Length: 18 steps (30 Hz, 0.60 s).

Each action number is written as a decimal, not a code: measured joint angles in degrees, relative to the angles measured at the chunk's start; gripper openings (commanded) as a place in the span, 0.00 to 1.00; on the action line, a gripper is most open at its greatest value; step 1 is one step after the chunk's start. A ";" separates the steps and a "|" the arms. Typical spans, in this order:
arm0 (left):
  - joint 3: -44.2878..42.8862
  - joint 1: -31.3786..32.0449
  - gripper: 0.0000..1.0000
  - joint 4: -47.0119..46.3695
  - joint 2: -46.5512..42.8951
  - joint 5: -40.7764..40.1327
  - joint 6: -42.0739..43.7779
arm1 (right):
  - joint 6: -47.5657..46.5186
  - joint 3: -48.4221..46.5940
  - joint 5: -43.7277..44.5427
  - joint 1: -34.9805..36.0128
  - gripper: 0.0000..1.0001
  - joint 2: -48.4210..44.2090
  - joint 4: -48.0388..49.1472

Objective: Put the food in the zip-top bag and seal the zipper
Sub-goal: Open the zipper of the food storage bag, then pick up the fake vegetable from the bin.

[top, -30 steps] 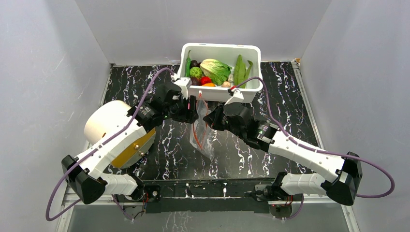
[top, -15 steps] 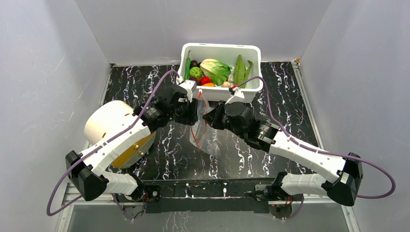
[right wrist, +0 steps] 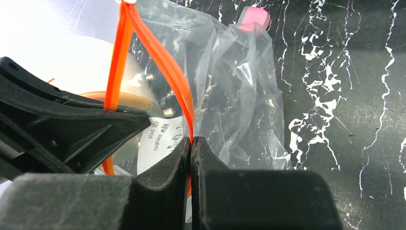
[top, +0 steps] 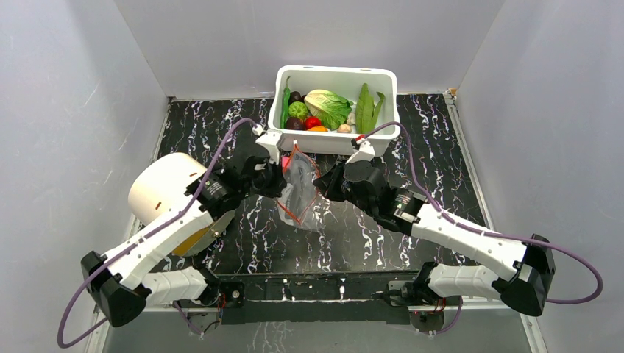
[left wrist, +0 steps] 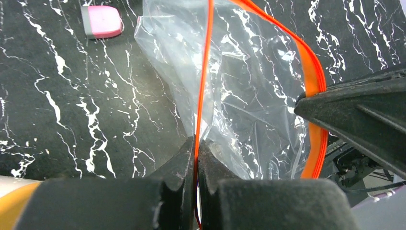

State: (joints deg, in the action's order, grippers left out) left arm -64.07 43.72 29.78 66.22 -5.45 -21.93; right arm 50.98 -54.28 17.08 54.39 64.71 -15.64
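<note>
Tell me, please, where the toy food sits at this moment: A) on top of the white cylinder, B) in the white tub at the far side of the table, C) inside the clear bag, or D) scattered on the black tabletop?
B: the cabbage and all the other pieces lie in the white tub, and the zip-top bag has nothing in it.

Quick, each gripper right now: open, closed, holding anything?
Left gripper: closed on the zipper of the zip-top bag.
Right gripper: closed on the zipper too, opposite side.
</note>
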 measured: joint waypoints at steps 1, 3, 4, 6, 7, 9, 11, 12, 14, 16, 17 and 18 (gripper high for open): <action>0.79 0.00 0.00 -0.46 -1.05 -0.42 0.24 | -0.15 0.00 0.11 0.00 0.04 -0.07 -0.02; 2.25 0.00 0.00 -1.64 -2.60 -1.29 0.96 | -0.52 0.11 0.15 0.00 0.10 -0.31 -0.09; 3.02 0.00 0.00 -2.34 -3.15 -1.62 1.42 | -0.63 0.11 0.04 0.00 0.16 -0.44 -0.13; 4.39 0.00 0.00 -3.56 -3.82 -1.86 2.27 | -0.87 0.11 -0.44 0.00 0.28 -0.70 -0.15; 4.98 0.00 0.00 -4.15 -4.04 -1.88 2.58 | -1.07 0.11 -0.79 0.00 0.35 -0.87 -0.11; 6.25 0.00 0.00 -5.07 -4.42 -1.88 3.32 | -1.18 0.11 -1.46 0.00 0.47 -1.38 -0.09; 7.30 0.00 0.00 -5.73 -4.66 -1.86 4.04 | -1.44 0.09 -2.12 0.00 0.55 -2.10 0.20; 7.65 0.00 0.00 -5.90 -4.70 -1.84 4.48 | -1.90 0.09 -2.29 0.00 0.59 -2.45 0.44; 7.85 0.00 0.00 -5.84 -4.74 -1.79 5.46 | -3.28 -0.09 -2.51 0.00 0.67 -3.26 0.98; 7.85 0.00 0.00 -5.81 -4.87 -1.68 6.45 | -5.27 -1.38 -2.49 0.00 0.73 -3.63 0.83; 7.89 0.00 0.00 -5.81 -5.01 -1.64 6.91 | -6.29 -2.49 -2.36 0.00 0.74 -3.58 0.76; 8.07 0.00 0.00 -5.90 -5.25 -1.64 7.32 | -7.54 -3.82 -2.12 0.00 0.74 -3.43 0.59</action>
State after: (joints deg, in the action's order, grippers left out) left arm -56.01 43.72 23.88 60.97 -7.09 -14.61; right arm 43.44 -58.11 14.96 54.39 61.28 -15.05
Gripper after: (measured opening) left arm 0.007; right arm 0.711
